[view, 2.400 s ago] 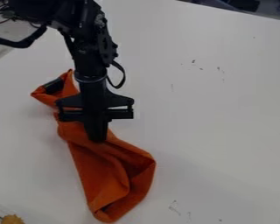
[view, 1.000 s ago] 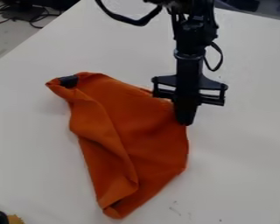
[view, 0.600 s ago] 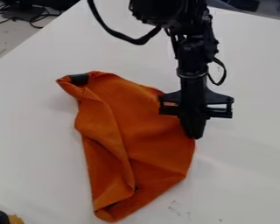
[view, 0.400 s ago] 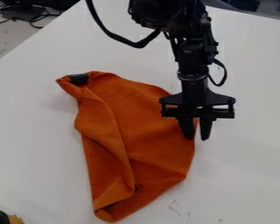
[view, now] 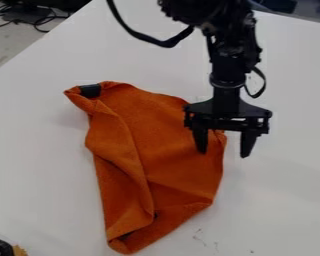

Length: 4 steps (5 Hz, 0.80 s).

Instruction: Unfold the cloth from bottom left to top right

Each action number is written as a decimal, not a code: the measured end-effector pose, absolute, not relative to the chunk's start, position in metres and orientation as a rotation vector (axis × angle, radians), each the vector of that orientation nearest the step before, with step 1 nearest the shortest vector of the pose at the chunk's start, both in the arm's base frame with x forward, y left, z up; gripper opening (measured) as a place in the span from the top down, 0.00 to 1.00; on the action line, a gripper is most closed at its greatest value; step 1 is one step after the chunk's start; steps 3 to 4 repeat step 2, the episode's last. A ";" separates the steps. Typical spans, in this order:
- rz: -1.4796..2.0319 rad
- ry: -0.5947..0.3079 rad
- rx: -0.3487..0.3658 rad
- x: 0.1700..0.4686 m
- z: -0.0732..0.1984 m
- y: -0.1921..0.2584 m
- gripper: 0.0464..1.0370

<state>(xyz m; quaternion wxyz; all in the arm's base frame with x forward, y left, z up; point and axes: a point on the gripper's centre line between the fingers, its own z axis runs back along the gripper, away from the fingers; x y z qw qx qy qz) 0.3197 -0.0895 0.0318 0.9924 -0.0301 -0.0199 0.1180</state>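
Camera view. Cloth (view: 173, 150) on the table (view: 283, 195), a little left of mid-view, from upper left down to near the bottom edge. Orange, lying as an uneven, tapering shape, not a flat square.

Gripper (view: 223, 153) at the cloth's right edge, below the arm (view: 228, 62). Fingers (view: 247, 144) spread well apart, tips pointing down: one over the cloth, the other past its edge, above bare table. The cloth's edge runs through the gap, nothing pinched. Cannot tell whether either tip touches.

Progress, done: right-hand side looks opened out, a broad, fairly smooth panel from the top edge down towards the lower right. I'd put the unfolding at past halfway, perhaps most of the main flap.

Progress, left: a long fold runs down the left side, from near the dark patch (view: 90, 90) at the upper-left corner to the lower part. Lower end bunched, small dark gaps showing between layers. Upper-left corner narrow, apparently turned over. No clear top-right corner laid out; upper right slopes away in a curve. So not fully unfolded, by my reading.

Next, a judgement: if this pull is meant as the last, lift clear with the fingers wide. If more is wanted, take the top layer only, near the lower-left fold, and draw it up and right. Risk: catching both layers and dragging the whole cloth, or snagging the right edge on the way up and folding it back.
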 end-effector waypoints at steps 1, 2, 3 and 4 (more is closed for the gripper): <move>0.206 -0.022 0.005 0.321 0.041 -0.086 0.04; 0.169 -0.022 0.032 0.320 0.052 -0.081 0.04; 0.169 -0.022 0.032 0.320 0.052 -0.081 0.04; 0.169 -0.022 0.032 0.320 0.052 -0.081 0.04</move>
